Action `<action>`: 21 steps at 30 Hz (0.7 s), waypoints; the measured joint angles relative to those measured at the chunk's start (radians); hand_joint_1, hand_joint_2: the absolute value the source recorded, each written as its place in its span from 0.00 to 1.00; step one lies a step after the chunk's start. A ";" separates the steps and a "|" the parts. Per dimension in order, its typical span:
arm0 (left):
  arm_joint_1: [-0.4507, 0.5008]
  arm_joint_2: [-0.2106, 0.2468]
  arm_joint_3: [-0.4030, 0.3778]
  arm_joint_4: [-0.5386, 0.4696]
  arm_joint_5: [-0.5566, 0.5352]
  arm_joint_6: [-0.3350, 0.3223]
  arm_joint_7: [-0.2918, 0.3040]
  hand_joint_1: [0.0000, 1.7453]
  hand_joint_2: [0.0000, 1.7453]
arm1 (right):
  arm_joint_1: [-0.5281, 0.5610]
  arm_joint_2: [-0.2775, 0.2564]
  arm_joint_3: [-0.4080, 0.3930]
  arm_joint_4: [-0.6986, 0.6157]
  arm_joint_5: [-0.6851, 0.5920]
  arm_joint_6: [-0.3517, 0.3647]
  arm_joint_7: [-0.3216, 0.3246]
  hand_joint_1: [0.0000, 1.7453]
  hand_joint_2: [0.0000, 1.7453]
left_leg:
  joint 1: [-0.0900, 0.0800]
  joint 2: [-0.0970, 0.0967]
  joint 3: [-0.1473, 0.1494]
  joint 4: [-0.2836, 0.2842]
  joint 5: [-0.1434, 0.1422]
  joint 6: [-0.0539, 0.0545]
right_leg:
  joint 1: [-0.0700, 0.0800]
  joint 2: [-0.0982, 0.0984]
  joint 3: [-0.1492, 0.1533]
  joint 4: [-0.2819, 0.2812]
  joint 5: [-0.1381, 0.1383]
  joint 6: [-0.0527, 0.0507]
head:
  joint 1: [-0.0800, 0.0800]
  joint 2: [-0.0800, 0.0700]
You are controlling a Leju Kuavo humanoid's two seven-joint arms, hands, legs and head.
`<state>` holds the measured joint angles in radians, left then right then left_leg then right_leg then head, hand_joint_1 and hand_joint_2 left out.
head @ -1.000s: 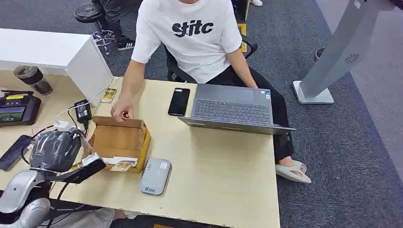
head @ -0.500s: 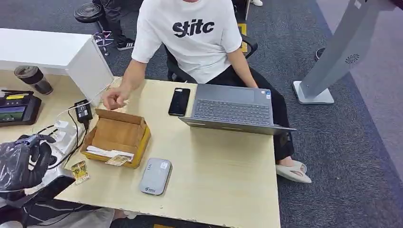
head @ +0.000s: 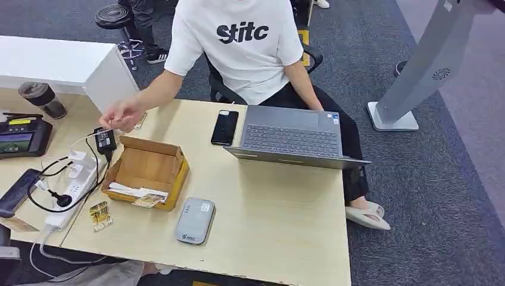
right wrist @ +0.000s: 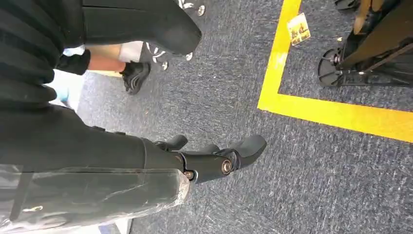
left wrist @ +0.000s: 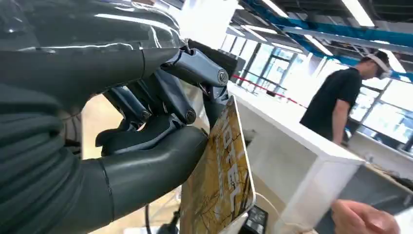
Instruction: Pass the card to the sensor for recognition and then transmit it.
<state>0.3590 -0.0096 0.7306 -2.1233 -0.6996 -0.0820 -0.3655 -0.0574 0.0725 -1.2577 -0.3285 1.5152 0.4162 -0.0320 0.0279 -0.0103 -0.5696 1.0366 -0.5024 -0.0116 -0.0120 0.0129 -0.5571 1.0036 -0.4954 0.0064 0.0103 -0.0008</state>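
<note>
In the left wrist view my left hand (left wrist: 160, 122) pinches a gold card (left wrist: 221, 190) printed "HOTEL" between thumb and fingers, holding it up on edge. On the table, a grey card sensor (head: 195, 221) lies near the front edge, beside an open cardboard box (head: 149, 168) with more cards (head: 147, 199) at its front. Another gold card (head: 100, 215) lies loose on the table left of the box. My right hand (right wrist: 214, 158) hangs over the carpet, fingers apart and holding nothing.
A seated person in a white shirt reaches a hand (head: 122, 114) over the charger (head: 105, 140) behind the box. A laptop (head: 292, 137) and phone (head: 224, 127) lie on the far side of the table (head: 274, 208). A power strip (head: 71, 185) with cables lies at the left.
My left hand drew back from the box front, off to the left and out of the head view. The person's hand moved from the box rim left toward the charger.
</note>
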 joint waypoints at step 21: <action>-0.215 0.318 -0.272 0.215 -0.216 0.163 0.356 1.00 1.00 | -0.011 0.000 0.032 0.000 0.053 0.000 0.028 0.00 1.00 | 0.001 -0.002 0.001 0.000 0.003 -0.001 | 0.001 -0.002 -0.001 0.000 0.002 -0.002 | 0.000 0.000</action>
<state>0.1438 0.3088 0.4584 -1.9084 -0.9156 0.0805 -0.0094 -0.0681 0.0721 -1.2260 -0.3285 1.5679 0.4162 -0.0042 0.0288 -0.0120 -0.5685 1.0367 -0.4995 -0.0127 -0.0108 0.0107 -0.5583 1.0040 -0.4937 0.0045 0.0107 -0.0008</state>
